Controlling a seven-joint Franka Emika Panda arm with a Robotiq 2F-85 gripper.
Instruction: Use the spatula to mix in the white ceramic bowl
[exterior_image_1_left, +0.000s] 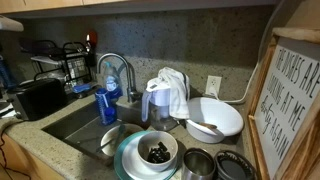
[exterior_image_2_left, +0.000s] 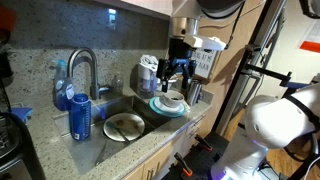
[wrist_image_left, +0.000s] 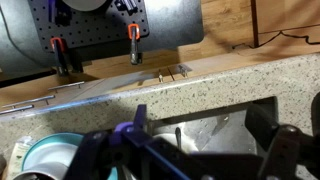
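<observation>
1. Speckled granite table surrounded a steel sink below a stone backsplash.
2. Just beside the sink, a small, deep white ceramic bowl, dark inside, sat on a round teal plate.
3. Farther from the sink, a slim brown spatula lay inside a wide shallow white bowl.
4. Beside the small bowl, a black gripper hung above the sink, its fingers spread wide in the wrist view, grasping nothing.

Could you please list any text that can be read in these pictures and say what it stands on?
Framed sign: black capitals; the middle line seems to end "AT ME", the line above "DISHES ARE", the one below "AGAIN".
Blue bottle: label too small to read.
</observation>
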